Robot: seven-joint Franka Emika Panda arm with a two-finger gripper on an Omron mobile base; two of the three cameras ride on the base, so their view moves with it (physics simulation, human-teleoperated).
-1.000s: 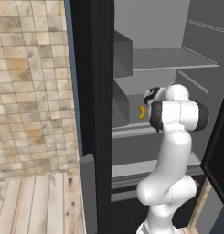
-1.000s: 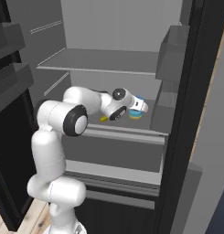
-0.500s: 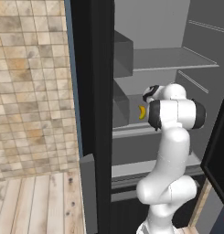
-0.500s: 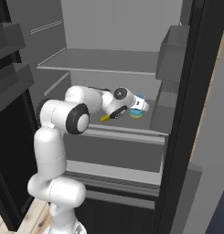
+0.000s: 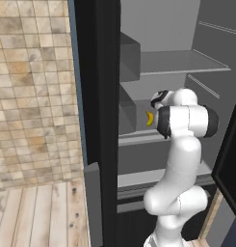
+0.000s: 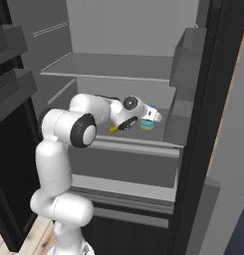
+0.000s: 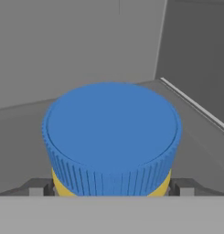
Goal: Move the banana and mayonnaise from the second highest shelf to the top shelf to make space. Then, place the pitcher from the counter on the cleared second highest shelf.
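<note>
No text, label, brand, number or sign can be read on any surface. The jar (image 7: 111, 137) carries a plain blue ribbed lid and a plain yellow band, with no lettering on either. The fridge shelves (image 6: 108, 67), walls and door bins are unmarked grey, and the tiled wall (image 5: 35, 91) beside the fridge bears no writing.
</note>
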